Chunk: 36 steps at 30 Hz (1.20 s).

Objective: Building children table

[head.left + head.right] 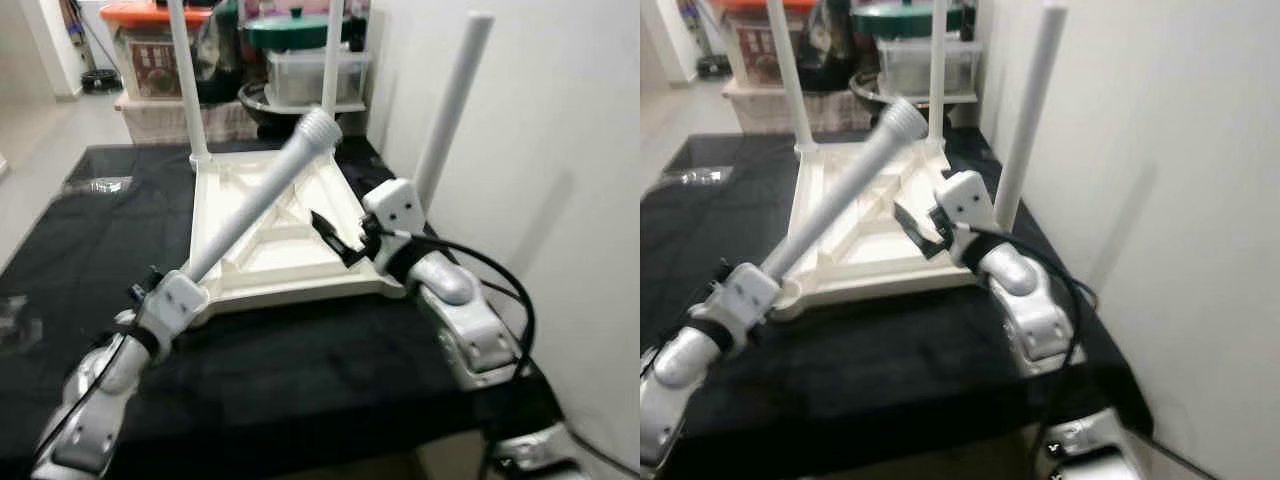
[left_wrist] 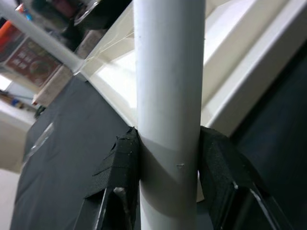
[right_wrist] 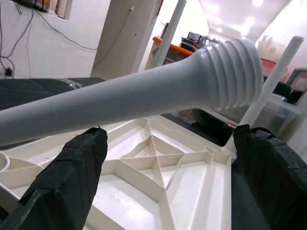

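Observation:
The white table top (image 1: 300,265) lies upside down on the black-covered table (image 1: 300,370). Three white legs stand upright in its corners: back left (image 1: 183,75), back right (image 1: 333,50) and right (image 1: 452,105). My left gripper (image 2: 168,158) is shut on the lower part of a loose fourth leg (image 1: 260,205). This leg tilts up and to the right over the top, with its threaded end (image 3: 235,72) in the air. My right gripper (image 1: 335,240) is open above the top's right side. Its fingers (image 3: 72,177) stand wide apart just below the threaded end, not touching it.
Behind the table stand an orange-lidded bin (image 1: 155,45), a green-lidded pot (image 1: 295,30) and a clear box (image 1: 315,75). A white wall (image 1: 560,150) runs close along the right. Crumpled clear plastic (image 1: 100,185) lies on the cloth at the left. Bare black cloth lies in front.

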Available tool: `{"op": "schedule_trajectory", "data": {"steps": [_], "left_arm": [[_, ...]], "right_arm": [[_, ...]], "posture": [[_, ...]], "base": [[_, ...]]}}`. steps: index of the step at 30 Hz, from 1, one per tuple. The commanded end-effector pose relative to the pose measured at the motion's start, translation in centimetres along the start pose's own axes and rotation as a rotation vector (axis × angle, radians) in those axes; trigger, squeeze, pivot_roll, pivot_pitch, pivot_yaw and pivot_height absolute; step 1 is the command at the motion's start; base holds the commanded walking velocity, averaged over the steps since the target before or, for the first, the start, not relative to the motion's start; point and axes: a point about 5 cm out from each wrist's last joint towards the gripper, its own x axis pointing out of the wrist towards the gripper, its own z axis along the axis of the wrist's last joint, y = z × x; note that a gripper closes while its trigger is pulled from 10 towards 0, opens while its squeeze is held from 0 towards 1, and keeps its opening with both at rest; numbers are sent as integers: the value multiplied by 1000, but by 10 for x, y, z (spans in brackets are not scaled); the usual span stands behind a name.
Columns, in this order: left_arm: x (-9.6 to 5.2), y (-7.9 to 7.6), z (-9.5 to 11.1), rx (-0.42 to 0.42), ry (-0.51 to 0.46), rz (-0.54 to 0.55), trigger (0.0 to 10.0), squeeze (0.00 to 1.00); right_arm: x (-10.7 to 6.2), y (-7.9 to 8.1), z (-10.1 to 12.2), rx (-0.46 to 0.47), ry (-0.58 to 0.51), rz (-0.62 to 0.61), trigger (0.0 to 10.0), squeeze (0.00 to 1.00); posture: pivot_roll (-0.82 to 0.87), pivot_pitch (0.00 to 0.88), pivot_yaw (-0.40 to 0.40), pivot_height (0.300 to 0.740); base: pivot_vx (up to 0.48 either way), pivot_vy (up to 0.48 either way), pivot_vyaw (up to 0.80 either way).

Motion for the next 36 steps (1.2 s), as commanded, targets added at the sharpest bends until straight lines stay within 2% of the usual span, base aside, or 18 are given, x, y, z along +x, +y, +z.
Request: {"op": "schedule_trajectory", "data": {"steps": [1,3,4,5,6,7,8,12,14,15,16,23,27,32,36], "left_arm": [[-3,7,-4,53,13,-47,10000,0],[-3,20,-6,121,19,-116,10000,0],[-3,20,-6,121,19,-116,10000,0],[-2,23,-5,136,16,-136,10000,0],[-2,23,-5,136,16,-136,10000,0],[-1,23,2,193,-18,-210,10000,0],[-1,22,5,217,-30,-244,10000,0],[-1,23,7,250,-34,-291,10000,0],[0,33,9,328,-24,-339,10000,0],[0,33,9,328,-24,-339,10000,0],[2,35,11,337,-21,-370,10000,0],[11,30,13,299,-33,-395,10000,0],[12,29,14,293,-37,-398,10000,0],[20,23,27,307,-89,-437,10000,0],[22,23,30,313,-100,-445,10000,0]], "right_arm": [[0,7,7,-160,-32,119,10000,0],[-9,16,12,-469,-39,361,10000,0],[-9,16,12,-469,-39,361,10000,0],[-12,19,13,-555,-37,447,10000,0],[-12,19,13,-555,-37,447,10000,0],[-17,25,8,-649,-11,592,10000,0],[-18,27,5,-679,1,635,10000,0],[-19,27,2,-726,12,674,10000,0],[-11,24,1,-818,32,684,10000,0],[-11,24,1,-818,32,684,10000,0],[-3,21,2,-873,51,662,10000,0],[7,15,5,-947,91,641,10000,0],[7,15,5,-951,100,644,10000,0],[8,19,-8,-975,168,689,10000,0],[10,21,-9,-981,178,694,10000,0]], "posture": [[25,0,-39,740],[9,0,-26,740],[9,0,-26,740],[8,0,-25,740],[8,0,-25,740],[6,0,-27,740],[6,0,-27,740],[15,0,-31,740],[14,0,-25,740],[14,0,-25,740],[13,0,-24,740],[8,0,-21,740],[8,0,-21,740],[-3,0,-22,740],[-3,0,-22,740]], "base": [[0,0,0],[0,0,0],[0,0,0],[0,0,0],[0,0,0],[0,0,0],[0,0,0],[0,0,0],[0,0,0],[0,0,0],[0,0,0],[0,0,0],[0,0,0],[0,0,0],[0,0,0]]}}
